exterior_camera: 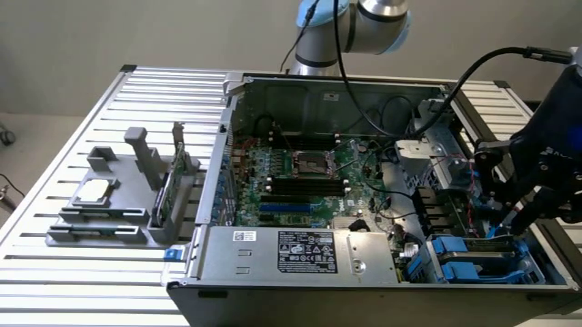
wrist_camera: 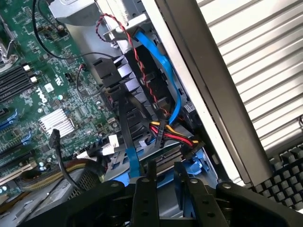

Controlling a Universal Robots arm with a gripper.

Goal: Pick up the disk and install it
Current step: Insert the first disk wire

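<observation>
In the exterior view, an open computer case [exterior_camera: 238,102] is seen lying on a slatted counter [exterior_camera: 91,286], with its motherboard [exterior_camera: 300,177] exposed and a silver box with white stickers [exterior_camera: 300,251] at the near edge. The tool [exterior_camera: 511,228] is lowered into the bay at the exterior view's right, directly over the disk [exterior_camera: 473,255], which is seated there between its blue rails. A grey holder [exterior_camera: 118,204] is placed outside the case, well apart from the tool.

In the wrist view, the tool [wrist_camera: 164,182] is found just above the disk [wrist_camera: 165,153], beside a bundle of red, yellow and black wires [wrist_camera: 173,135] and a blue cable [wrist_camera: 165,71]. Whether the tool is closed on the disk cannot be told
</observation>
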